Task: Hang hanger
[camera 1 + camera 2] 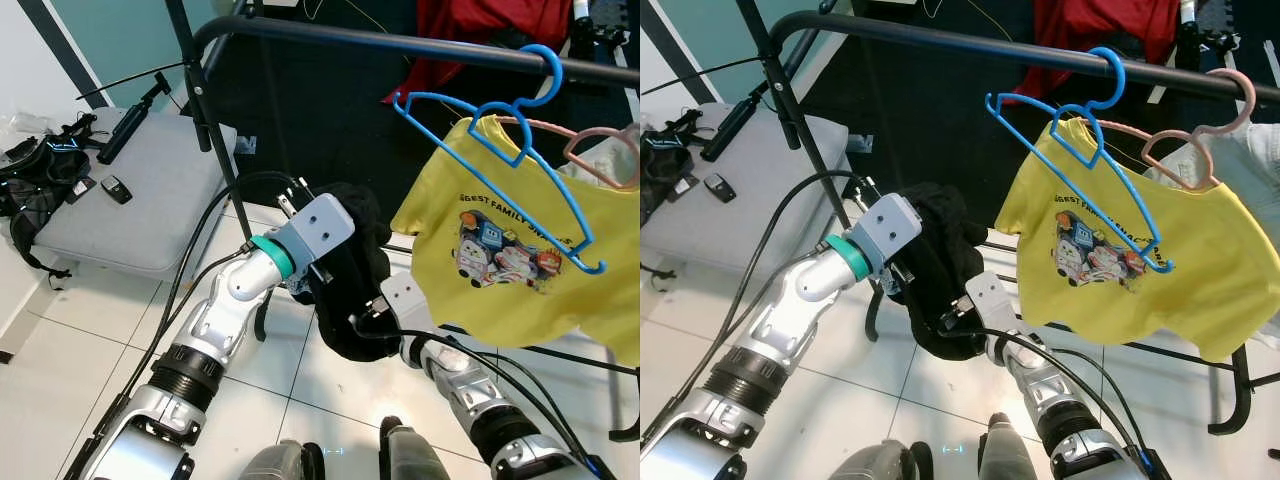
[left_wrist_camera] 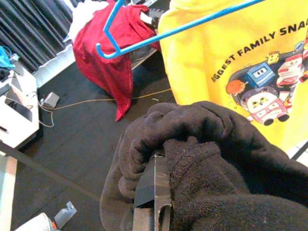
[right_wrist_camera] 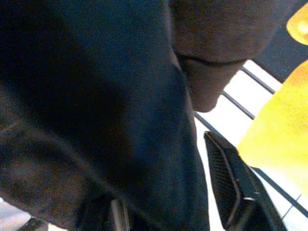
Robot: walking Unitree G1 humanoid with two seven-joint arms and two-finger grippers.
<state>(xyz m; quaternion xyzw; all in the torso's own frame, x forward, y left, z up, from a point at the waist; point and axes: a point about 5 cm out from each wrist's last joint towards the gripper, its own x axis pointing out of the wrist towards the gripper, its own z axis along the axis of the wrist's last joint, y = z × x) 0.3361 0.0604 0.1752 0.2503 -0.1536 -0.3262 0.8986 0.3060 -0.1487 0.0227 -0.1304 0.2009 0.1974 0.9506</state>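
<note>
A black rail is serving as the landmark. Hanging from it are a blue hanger, empty, and just beside it a pink hanger carrying a yellow T-shirt. Below the rail, both pincers are meeting in a bundled black garment. The left pincer is buried in its folds, its finger wrapped by cloth. The right pincer is straddling the garment, fingers spread apart around it.
</note>
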